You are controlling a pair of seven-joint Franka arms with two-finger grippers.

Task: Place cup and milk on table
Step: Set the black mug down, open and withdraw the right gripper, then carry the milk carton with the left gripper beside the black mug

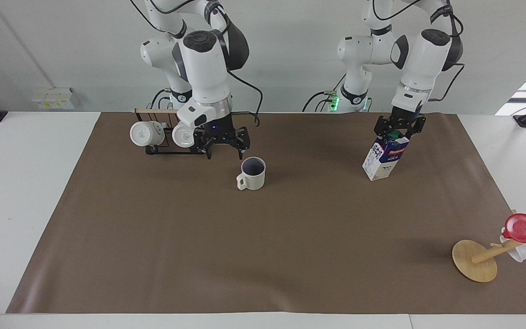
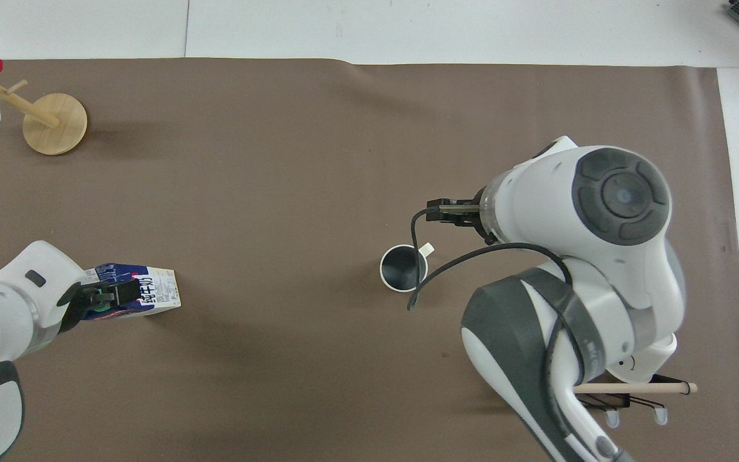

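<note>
Ceramic cup (image 1: 253,173) freed | right gripper (image 1: 223,145) apart, hides rack | left gripper (image 1: 399,131) apart over milk (image 1: 384,155)

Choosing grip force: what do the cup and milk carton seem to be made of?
The cup: likely glazed ceramic, with smooth cream walls and a dark inside. The milk: probably coated paperboard, with flat printed faces, folded edges, and a green cap that looks plastic.

Right claw (image 1: 223,147) raised, fingers spread; left claw (image 1: 399,131) at the carton's top, fingers spread.
</note>
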